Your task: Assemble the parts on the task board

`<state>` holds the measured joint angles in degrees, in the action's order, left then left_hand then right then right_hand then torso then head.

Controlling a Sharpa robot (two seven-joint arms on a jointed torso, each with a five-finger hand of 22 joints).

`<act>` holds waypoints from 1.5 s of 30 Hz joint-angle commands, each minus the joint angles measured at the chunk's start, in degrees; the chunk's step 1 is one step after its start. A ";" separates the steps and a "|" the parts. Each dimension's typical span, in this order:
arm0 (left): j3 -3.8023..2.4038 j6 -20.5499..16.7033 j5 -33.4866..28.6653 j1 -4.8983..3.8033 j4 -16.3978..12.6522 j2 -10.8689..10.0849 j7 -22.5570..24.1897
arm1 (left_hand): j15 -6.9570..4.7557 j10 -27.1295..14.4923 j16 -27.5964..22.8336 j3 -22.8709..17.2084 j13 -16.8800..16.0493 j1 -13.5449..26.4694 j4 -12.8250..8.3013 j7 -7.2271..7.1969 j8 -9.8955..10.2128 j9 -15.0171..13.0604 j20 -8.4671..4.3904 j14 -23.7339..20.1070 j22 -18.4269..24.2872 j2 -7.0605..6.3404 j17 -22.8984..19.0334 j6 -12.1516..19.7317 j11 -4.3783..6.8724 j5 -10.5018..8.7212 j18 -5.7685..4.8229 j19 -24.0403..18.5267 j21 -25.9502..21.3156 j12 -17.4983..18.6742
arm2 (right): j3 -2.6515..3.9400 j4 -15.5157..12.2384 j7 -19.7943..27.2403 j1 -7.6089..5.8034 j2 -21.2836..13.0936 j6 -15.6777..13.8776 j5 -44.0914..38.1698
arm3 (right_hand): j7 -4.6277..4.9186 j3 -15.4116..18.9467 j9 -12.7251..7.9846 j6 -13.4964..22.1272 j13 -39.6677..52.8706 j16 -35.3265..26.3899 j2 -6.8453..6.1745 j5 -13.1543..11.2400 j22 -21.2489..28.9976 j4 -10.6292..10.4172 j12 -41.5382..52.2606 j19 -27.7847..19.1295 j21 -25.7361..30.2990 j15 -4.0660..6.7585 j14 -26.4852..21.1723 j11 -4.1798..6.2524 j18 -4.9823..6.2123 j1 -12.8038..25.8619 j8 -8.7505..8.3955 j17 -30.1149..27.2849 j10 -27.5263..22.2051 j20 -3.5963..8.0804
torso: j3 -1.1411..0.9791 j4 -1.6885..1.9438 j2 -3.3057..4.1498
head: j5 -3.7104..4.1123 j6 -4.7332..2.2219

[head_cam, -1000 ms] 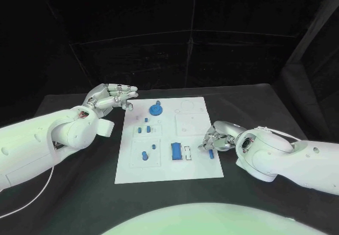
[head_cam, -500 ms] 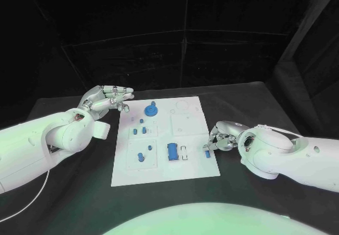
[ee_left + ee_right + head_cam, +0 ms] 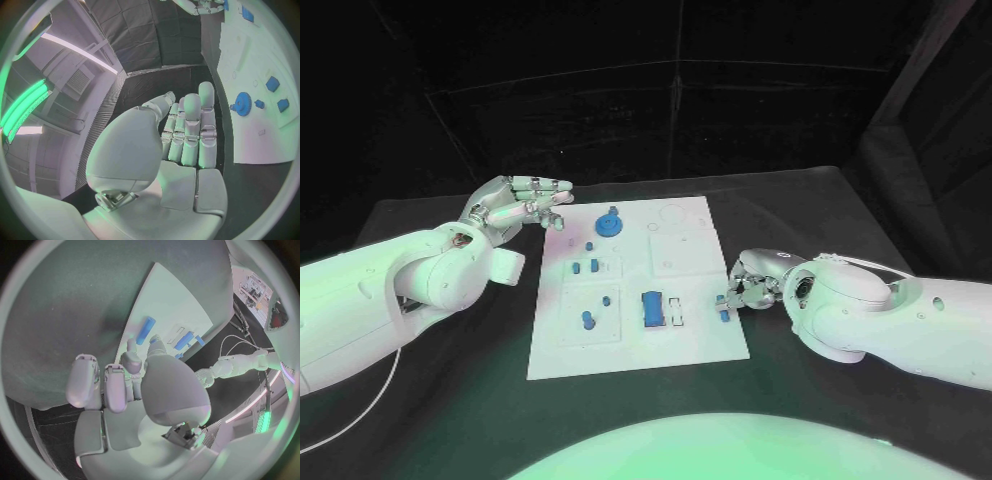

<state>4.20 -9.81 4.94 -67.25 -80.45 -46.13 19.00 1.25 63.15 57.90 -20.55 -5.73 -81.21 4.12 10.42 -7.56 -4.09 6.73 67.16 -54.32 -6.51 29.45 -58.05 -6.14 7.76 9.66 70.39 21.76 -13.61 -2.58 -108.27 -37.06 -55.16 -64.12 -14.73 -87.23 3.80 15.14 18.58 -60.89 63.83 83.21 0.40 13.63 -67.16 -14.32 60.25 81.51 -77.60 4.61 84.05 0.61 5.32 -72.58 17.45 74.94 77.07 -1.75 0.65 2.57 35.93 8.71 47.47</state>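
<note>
You see the task board (image 3: 689, 335) lying flat in the middle of the black desk (image 3: 430, 400), between the two arms. On it, a blue gear-shaped part (image 3: 609, 223) stands near the far end; two small blue parts (image 3: 584, 267) lie side by side below it, another small blue part (image 3: 587, 320) sits lower on the same side, and a longer blue block (image 3: 652, 308) lies nearer the middle with a pale slot piece just beside it. At the board's right edge your right hand (image 3: 750, 285) reaches down with curled fingers, and its fingertips meet a small blue peg (image 3: 723, 314); you cannot tell for sure whether the peg is pinched or only touched. Your left hand (image 3: 516, 205) hovers off the board's far left corner, above the desk, fingers loosely bent and apart, holding nothing. In the left wrist view the left hand (image 3: 187, 135) has its fingers loosely bent, with the gear (image 3: 242, 104) close by on the board.
</note>
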 commanded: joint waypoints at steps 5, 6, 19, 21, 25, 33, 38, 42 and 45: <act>0.05 0.67 -0.17 -0.06 0.02 -0.05 0.11 | 0.02 -0.25 -0.14 0.19 -0.09 0.57 0.01 -0.10 -0.21 0.09 0.11 -0.31 0.06 0.03 -0.06 0.49 0.05 0.16 0.72 -0.23 -0.26 -0.21 | 0.00 0.22 -0.52 -0.01 0.83 2.78 -0.81 | 0.03 0.09 0.41 -0.29 0.08 -0.22 -0.39 -0.57 0.08 0.24 -0.33 -0.01 0.30 -0.27 3.68 -0.10 -0.81 -1.26 -0.23 3.63 -0.33 -0.20 | 0.05 -0.05 0.00 | -0.09 0.16; 0.06 0.68 -0.17 -0.06 0.02 -0.04 0.11 | 0.02 -0.25 -0.14 0.19 -0.09 0.57 0.01 -0.10 -0.21 0.09 0.11 -0.31 0.06 0.03 -0.06 0.49 0.05 0.16 0.72 -0.23 -0.26 -0.21 | 0.00 0.24 -0.48 -0.01 0.93 2.80 -0.92 | 0.03 0.04 0.48 -0.28 0.10 -0.24 -0.38 -0.53 0.10 0.38 -0.34 -0.02 0.31 -0.27 3.67 -0.10 -0.81 -1.59 -0.24 3.60 -0.34 -0.19 | 0.05 -0.05 0.00 | -0.09 0.16; 0.11 0.71 -0.17 -0.05 0.05 0.00 0.17 | 0.12 -0.44 -0.09 0.59 -0.11 1.31 0.51 -0.06 -0.34 0.08 0.21 -0.38 0.31 0.07 -0.18 0.63 -0.01 0.10 0.70 -0.23 -0.44 -0.47 | 0.00 0.87 -0.93 0.02 3.00 5.30 -5.16 | 0.47 -1.03 1.02 0.92 -0.82 -0.84 0.24 1.23 1.07 4.30 -2.13 -0.53 1.07 -0.40 3.48 -0.35 -0.63 -8.13 -1.23 2.99 -1.48 -0.21 | 0.07 0.03 -0.01 | -0.21 0.22; 0.11 0.73 -0.17 -0.05 0.05 0.01 0.17 | 0.12 -0.44 -0.09 0.60 -0.11 1.32 0.52 -0.06 -0.34 0.08 0.21 -0.39 0.32 0.07 -0.18 0.63 -0.01 0.10 0.70 -0.23 -0.45 -0.48 | -0.01 0.97 -1.20 0.02 3.30 5.71 -6.13 | 0.52 -2.14 0.96 1.24 -1.22 -0.89 1.16 0.86 1.24 5.51 -2.78 -0.64 1.22 -0.38 3.46 -0.35 -0.59 -10.44 -1.60 2.99 -1.93 -0.20 | 0.08 0.03 -0.01 | -0.24 0.18; 0.12 0.73 -0.17 -0.05 0.04 0.03 0.13 | 0.12 -0.45 -0.09 0.61 -0.11 1.32 0.53 -0.06 -0.35 0.08 0.21 -0.39 0.33 0.07 -0.19 0.63 -0.01 0.10 0.70 -0.23 -0.45 -0.48 | -0.01 1.01 -1.69 0.03 3.67 5.99 -7.20 | 0.86 -5.63 0.50 1.62 -1.72 -0.91 3.48 -1.50 1.37 7.77 -3.81 -0.70 1.39 -0.44 3.47 -0.42 -0.57 -14.97 -2.77 3.13 -2.64 -0.17 | 0.05 0.04 -0.07 | -0.34 -0.01; 0.13 0.90 -0.17 -0.04 0.01 0.03 0.21 | 0.12 -0.46 -0.08 0.61 -0.12 1.31 0.52 -0.08 -0.36 0.08 0.21 -0.39 0.34 0.07 -0.19 0.64 0.00 0.11 0.71 -0.23 -0.47 -0.50 | 0.00 0.37 -2.60 0.02 3.47 2.63 -3.72 | 1.33 -11.12 -1.20 2.67 -1.85 -0.87 5.96 -2.50 1.08 6.62 -4.30 -0.48 1.25 -0.79 3.53 -0.93 -0.65 -15.11 -5.46 3.36 -2.84 -0.45 | 0.10 -0.02 -0.10 | -0.42 -0.20; 0.13 1.04 -0.17 -0.03 0.06 0.13 0.21 | 0.12 -0.46 -0.08 0.61 -0.12 1.31 0.52 -0.08 -0.36 0.08 0.21 -0.39 0.34 0.07 -0.19 0.64 0.00 0.11 0.71 -0.23 -0.47 -0.50 | 0.01 -0.54 -1.87 0.01 3.29 -0.13 -0.76 | 1.26 -16.83 -2.43 1.54 -1.28 -0.65 3.28 -1.70 0.74 5.20 -3.74 -0.26 1.06 -0.81 3.64 -0.89 -0.69 -13.03 -6.72 3.80 -2.37 -0.54 | 0.06 0.07 -0.10 | -0.45 -0.13; 0.13 1.25 -0.17 -0.02 0.01 0.17 0.37 | 0.10 -0.53 -0.08 0.57 -0.11 1.18 0.46 -0.10 -0.38 0.09 0.21 -0.41 0.40 0.16 -0.22 0.69 0.02 0.15 0.72 -0.23 -0.50 -0.54 | 0.01 -1.19 -1.07 0.00 3.29 -2.25 -0.13 | 1.25 -22.09 -3.11 0.77 -0.90 -0.54 0.51 -1.72 0.52 3.93 -3.35 -0.16 0.95 -0.83 3.70 -0.94 -0.72 -10.85 -7.42 4.07 -2.01 -0.55 | 0.06 0.13 0.00 | -0.59 -0.15; 0.13 1.38 -0.17 0.00 -0.01 0.19 0.56 | 0.08 -0.60 -0.07 0.50 -0.11 1.04 0.39 -0.11 -0.40 0.09 0.21 -0.44 0.44 0.24 -0.25 0.72 0.04 0.19 0.74 -0.23 -0.53 -0.58 | 0.02 -1.61 -0.66 -0.01 3.28 -3.73 0.07 | 1.32 -27.65 -3.58 0.26 -0.84 -0.59 -2.43 -1.97 0.41 3.41 -3.39 -0.12 0.92 -0.86 3.71 -1.05 -0.73 -8.91 -7.94 4.11 -1.90 -0.58 | 0.05 0.12 -0.03 | -0.82 -0.12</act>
<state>4.38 -9.39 4.94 -67.20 -80.37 -46.02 18.93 1.26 62.94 57.90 -20.09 -5.78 -80.29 4.58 10.36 -7.78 -4.09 6.73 67.16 -53.93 -6.42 29.29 -57.70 -5.93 7.76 9.66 70.39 21.52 -13.93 -2.57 -109.55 -38.52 -55.11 -60.82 -14.87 -88.89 5.05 -10.35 15.30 -60.28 63.07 82.54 -0.66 12.02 -66.69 -10.74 56.95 81.30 -76.53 4.28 83.98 -0.32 5.32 -82.33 9.89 74.92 74.96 -1.96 0.73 2.66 35.85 8.03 47.31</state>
